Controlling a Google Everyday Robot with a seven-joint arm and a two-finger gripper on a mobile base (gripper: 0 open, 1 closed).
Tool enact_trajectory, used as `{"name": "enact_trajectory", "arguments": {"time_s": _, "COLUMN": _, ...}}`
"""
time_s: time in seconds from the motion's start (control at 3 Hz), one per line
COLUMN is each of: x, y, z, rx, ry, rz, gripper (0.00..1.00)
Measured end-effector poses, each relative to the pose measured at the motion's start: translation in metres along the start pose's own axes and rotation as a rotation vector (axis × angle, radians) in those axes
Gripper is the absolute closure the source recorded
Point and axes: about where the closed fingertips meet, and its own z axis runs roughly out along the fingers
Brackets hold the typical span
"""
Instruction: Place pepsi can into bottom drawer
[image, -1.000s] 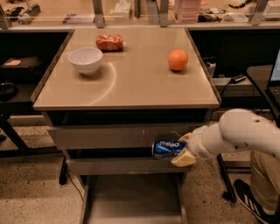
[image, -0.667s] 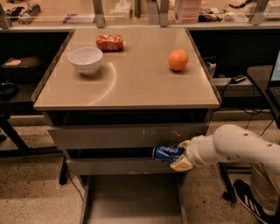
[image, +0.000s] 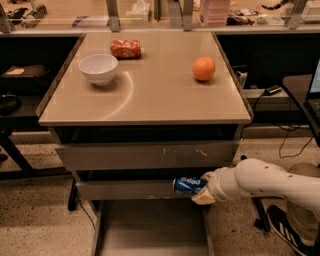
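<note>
Standing centre: tan table (image: 150, 100), three grey drawers beneath, bottom drawer (image: 150, 230) sitting pulled out toward near side. White arm (image: 265, 182) reaching in from right. Gripper (image: 201, 188) hanging before middle drawer (image: 125, 190), above bottom drawer's far right corner. Fingers clenching pepsi can (image: 188, 184), can lying sideways, white lettering showing upside down. Resting on tabletop: white bowl (image: 98, 68) left, orange (image: 204, 68) right, orange-red snack bag (image: 125, 48) far.

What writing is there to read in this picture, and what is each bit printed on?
"pepsi": white letters, seen upside down, on the pepsi can, which the gripper holds sideways above the open bottom drawer.
Orange-red snack bag on the table: print too blurred to read.
Nothing else is readable.
</note>
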Motion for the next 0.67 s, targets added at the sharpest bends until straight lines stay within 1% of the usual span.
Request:
{"name": "enact_trajectory", "arguments": {"time_s": 0.33, "x": 0.006, "y": 0.009, "z": 0.025, "rx": -0.007, "ry": -0.060, "rz": 0.020, "gripper": 1.00}}
{"name": "enact_trajectory", "arguments": {"time_s": 0.67, "x": 0.020, "y": 0.033, "z": 0.065, "rx": 0.005, "ry": -0.144, "rz": -0.027, "gripper": 1.00}}
